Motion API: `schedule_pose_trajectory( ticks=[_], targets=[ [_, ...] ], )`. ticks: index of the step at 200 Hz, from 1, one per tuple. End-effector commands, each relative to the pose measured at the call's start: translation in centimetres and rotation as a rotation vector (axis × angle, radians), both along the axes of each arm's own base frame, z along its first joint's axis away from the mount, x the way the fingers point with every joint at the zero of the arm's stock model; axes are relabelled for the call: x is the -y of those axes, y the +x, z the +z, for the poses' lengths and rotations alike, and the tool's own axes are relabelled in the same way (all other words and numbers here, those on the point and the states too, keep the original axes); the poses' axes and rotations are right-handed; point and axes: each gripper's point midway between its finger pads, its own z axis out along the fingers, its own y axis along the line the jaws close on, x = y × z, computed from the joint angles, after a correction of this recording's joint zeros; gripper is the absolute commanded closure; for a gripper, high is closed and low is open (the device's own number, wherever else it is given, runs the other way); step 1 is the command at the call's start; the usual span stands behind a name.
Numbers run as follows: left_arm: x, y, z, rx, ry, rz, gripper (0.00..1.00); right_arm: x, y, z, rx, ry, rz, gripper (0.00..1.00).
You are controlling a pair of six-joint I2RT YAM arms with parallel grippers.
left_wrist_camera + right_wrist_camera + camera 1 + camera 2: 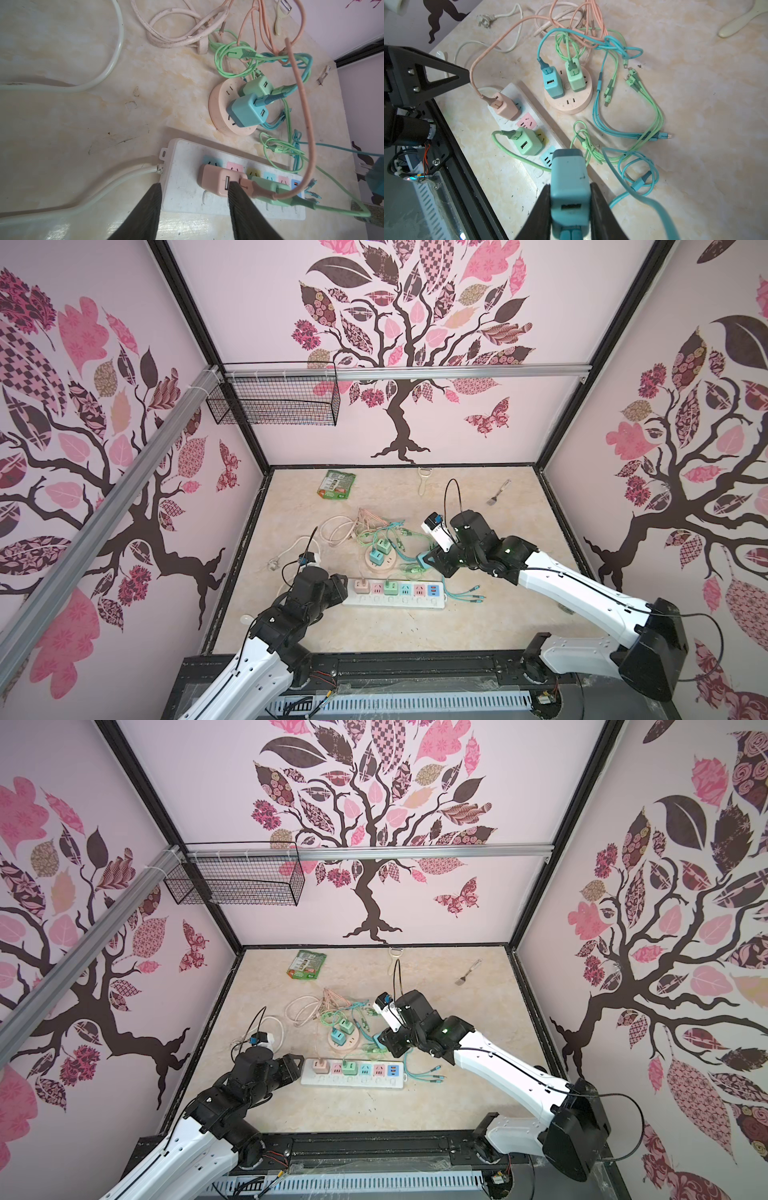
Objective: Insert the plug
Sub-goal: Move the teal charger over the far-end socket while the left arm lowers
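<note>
A teal plug (566,166), a square USB adapter with a teal cable, is clamped between the fingers of my right gripper (570,186), which is shut on it. It hangs well above the table, behind the white power strip (508,89) and not yet over a socket. In both top views the plug (424,560) (376,1042) sits behind the strip (395,600) (353,1081). A pink adapter (505,108) and a green adapter (527,141) are plugged into the strip. My left gripper (194,185) is open and straddles the strip's cord end (182,187), one finger beside the pink adapter (216,180).
A round pink socket hub (569,106) holds a teal and a green adapter behind the strip. Tangled pink, green and teal cables (374,526) lie around it. At the back lie a green packet (337,485), a peeler (424,481) and a small fork (498,492). A wire basket (274,400) hangs on the wall.
</note>
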Motion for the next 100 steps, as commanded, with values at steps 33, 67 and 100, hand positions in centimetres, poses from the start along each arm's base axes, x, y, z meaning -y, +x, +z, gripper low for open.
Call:
schedule_pose_trajectory(
  ticks=[33,67,100],
  targets=[
    [0.5,0.5,-2.3,-0.025,-0.009,0.004,0.46,1.7,-1.6,-2.7,-0.042,-0.089,0.011,0.81],
    [0.7,0.9,-3.4,-0.034,-0.021,0.012,0.46,2.2,-2.0,-3.1,-0.033,-0.110,-0.008,0.82],
    [1.2,1.0,-4.5,-0.065,-0.023,-0.007,0.47,2.9,-2.1,-3.1,-0.021,-0.120,-0.030,0.82]
  ],
)
